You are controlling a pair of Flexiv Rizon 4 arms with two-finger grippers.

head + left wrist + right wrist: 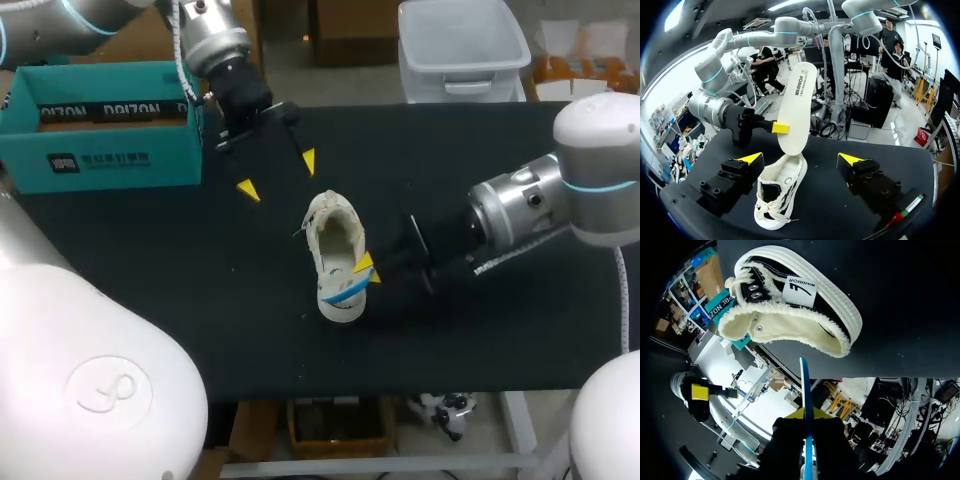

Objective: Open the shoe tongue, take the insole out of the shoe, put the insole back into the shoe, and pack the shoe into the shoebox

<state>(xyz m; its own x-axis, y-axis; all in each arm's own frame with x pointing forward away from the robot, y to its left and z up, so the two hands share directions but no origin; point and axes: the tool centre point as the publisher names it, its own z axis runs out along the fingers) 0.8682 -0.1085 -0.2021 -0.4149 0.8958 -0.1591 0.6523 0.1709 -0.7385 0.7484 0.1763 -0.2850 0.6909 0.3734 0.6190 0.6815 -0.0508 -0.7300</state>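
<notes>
Right gripper [365, 268] pinches insole [795, 107] above shoe [335, 240]; best slide it in toe-first, with left gripper [278, 175], open at eleven o'clock, steadying.

Black table [250, 330] (perhaps cloth-covered), evenly lit.

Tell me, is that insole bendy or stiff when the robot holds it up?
Probably fairly stiff: the insole stands almost straight though the right gripper pinches only its lower part. Likely light too: it looks very thin edge-on in the right wrist view. It might twist if bumped against the shoe.
</notes>
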